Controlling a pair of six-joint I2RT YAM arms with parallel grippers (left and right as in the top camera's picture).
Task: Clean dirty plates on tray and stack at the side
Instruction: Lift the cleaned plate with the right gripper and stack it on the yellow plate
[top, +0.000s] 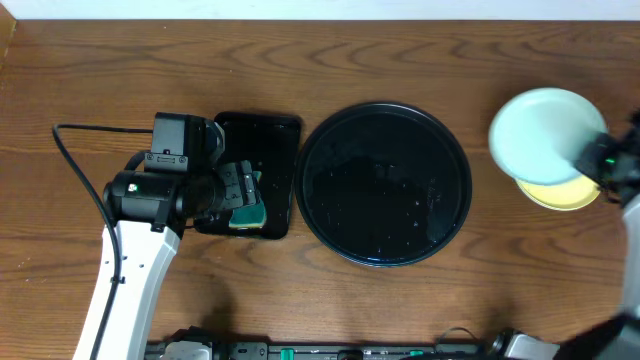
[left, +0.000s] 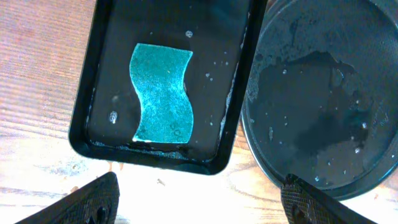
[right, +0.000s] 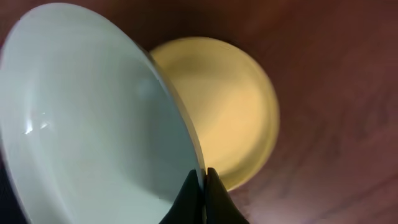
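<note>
As things stand: the tray (top: 385, 108) at centre frame is wet and carries no plate, so stacking looks near its end.
Right tool (right: 203, 186): pressed together on the rim of the blue-green plate (right: 93, 124), which hangs tilted.
Yellow plate (right: 230, 106): lies on the table (top: 100, 80) at the right of the frame, partly under the blue-green plate; whether they touch cannot be told.
Count: only these two show.
Left tool (left: 202, 202): spread and holding nothing, above the sponge (left: 163, 93) in the rectangular tray (left: 217, 37), left of centre.
Risk one: a thin pinch on a possibly wet rim may let the blue-green plate swing or slip.
Risk two: if released tilted or off-centre, it could strike the yellow plate, slide off, or shove it rightward.
</note>
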